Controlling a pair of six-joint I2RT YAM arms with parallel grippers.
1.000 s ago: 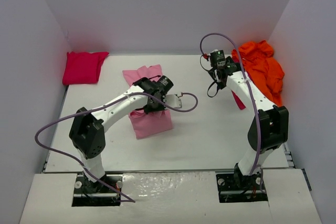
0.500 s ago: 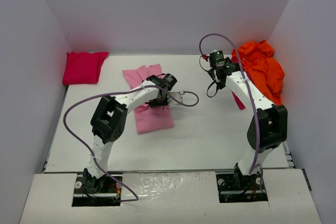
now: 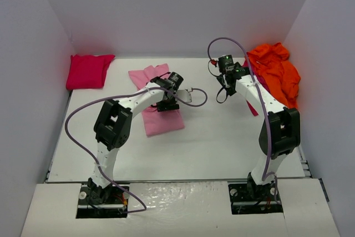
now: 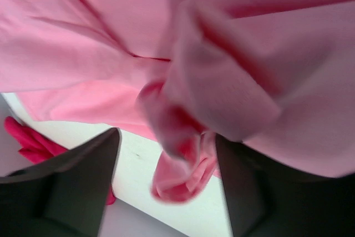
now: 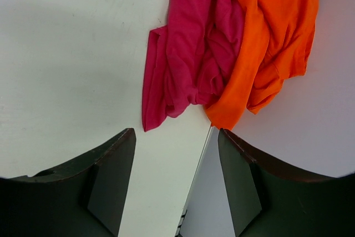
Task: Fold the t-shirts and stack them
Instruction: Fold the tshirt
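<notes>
Two pairs of fingers, both apart: my left gripper (image 4: 166, 134) straddles a bunched fold of the pink t-shirt (image 3: 161, 121) on the table (image 3: 222, 137), apparently freeing it to lie folded. My right gripper (image 5: 176, 134) hangs empty beside the crimson t-shirt (image 5: 188, 54) and orange t-shirt (image 5: 272, 26), ready for picking.

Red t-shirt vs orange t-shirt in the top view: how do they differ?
The red t-shirt is folded into a compact rectangle; the orange t-shirt is a crumpled heap. The red t-shirt sits in the far left corner, the orange t-shirt by the far right wall. The red t-shirt lies alone; the orange t-shirt lies against a crimson t-shirt. Both rest on the white table.
</notes>
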